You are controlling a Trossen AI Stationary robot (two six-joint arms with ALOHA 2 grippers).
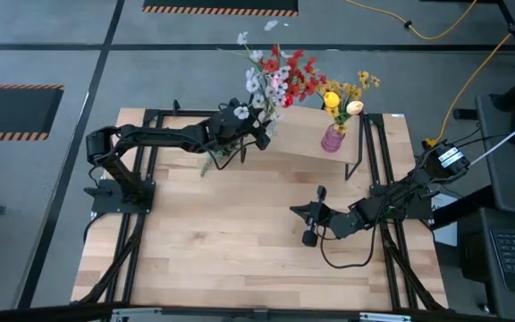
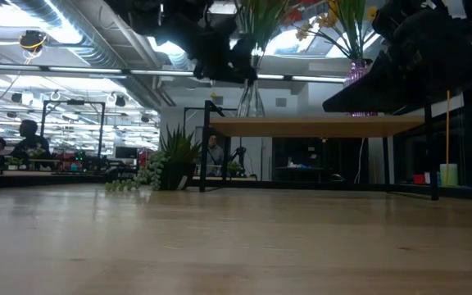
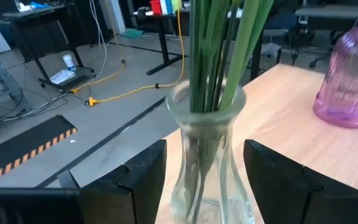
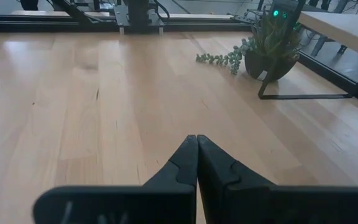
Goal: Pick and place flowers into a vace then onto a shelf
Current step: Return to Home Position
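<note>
homing step: with the flowers on the shelf, my left gripper, spread around the clear vase, needed a straight retreat; my right gripper hung pinched together above the table.

the left wrist view cuts the clear vase at its base and the stems below their blossoms; the violet vase runs past the edge. from above, the left arm hides the clear vase.
</note>
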